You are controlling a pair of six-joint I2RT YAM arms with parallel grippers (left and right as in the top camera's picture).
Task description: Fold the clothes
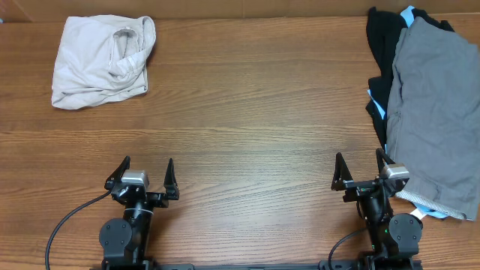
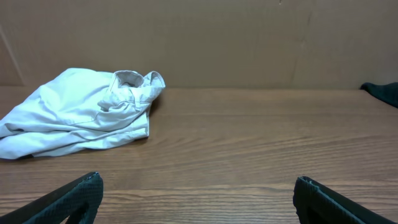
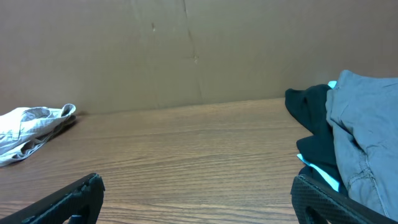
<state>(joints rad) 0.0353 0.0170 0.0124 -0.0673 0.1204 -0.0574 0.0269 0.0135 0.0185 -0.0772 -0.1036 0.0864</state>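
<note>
The medium-grey shorts (image 1: 435,120) lie on top of a pile at the right edge of the table, over a black garment (image 1: 382,41) and a light-blue one (image 1: 379,110). They also show at the right of the right wrist view (image 3: 367,130). A folded cream garment (image 1: 103,61) lies at the far left, also seen in the left wrist view (image 2: 81,112). My left gripper (image 1: 146,174) is open and empty near the front edge. My right gripper (image 1: 361,168) is open and empty, its right finger close beside the pile.
The wooden table (image 1: 247,112) runs between the two lots of clothes. A brown cardboard wall (image 2: 217,43) stands along the table's far edge. Both arm bases sit at the front edge.
</note>
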